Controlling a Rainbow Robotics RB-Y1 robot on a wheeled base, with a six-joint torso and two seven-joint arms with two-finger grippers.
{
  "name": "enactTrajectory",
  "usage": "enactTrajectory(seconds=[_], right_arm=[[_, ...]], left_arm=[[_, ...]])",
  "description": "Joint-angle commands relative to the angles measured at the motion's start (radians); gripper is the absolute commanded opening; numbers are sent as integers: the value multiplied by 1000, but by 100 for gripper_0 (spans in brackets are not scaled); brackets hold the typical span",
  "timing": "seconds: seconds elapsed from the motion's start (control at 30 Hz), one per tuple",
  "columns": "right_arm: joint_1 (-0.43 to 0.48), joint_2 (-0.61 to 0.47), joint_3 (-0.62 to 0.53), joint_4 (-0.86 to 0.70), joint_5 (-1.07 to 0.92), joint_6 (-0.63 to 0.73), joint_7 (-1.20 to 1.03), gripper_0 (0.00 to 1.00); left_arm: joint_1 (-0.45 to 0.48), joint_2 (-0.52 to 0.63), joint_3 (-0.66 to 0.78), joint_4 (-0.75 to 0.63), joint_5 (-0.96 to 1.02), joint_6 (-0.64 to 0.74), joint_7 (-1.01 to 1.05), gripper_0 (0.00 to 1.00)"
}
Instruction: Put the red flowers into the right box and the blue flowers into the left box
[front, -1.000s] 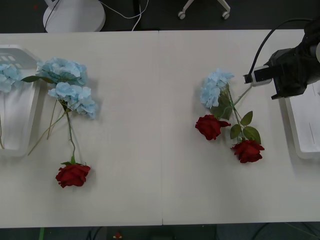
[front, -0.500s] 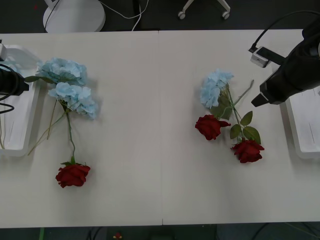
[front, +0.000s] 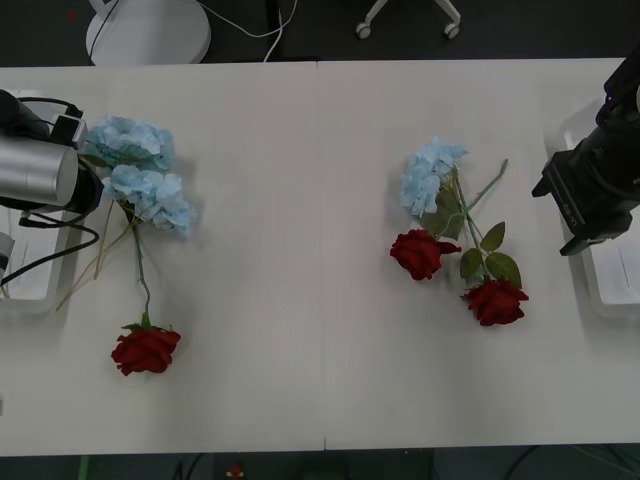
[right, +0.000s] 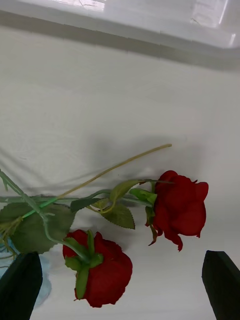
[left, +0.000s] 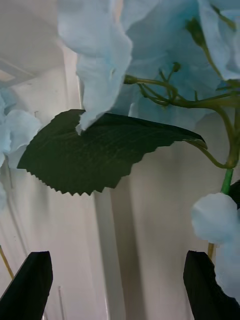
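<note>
Both grippers have swung in from the boxes: right gripper, open and empty, faces 2 roses; left gripper, open, nears blue flowers.

The wide white table looks smooth and matt. The deep red cloth-like roses have a soft velvety nap; the pale blue fluffy flower clusters look like thin matt fabric. A serrated dark green leaf is finely ribbed. At nine o'clock, the left arm's silver cylinder has a brushed metallic sheen.
</note>
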Motion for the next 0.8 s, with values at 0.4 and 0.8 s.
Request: enactTrajectory(seconds=[0.4, 0.8], right_arm=[[40, 110, -6, 159, -115, -223, -624, 93], [185, 128, -7, 47, 87, -315, -774, 93]], left_arm=[[-148, -59, -15, 300, -42, -222, -90, 75], [-169, -82, -43, 304, -29, -219, -90, 75]])
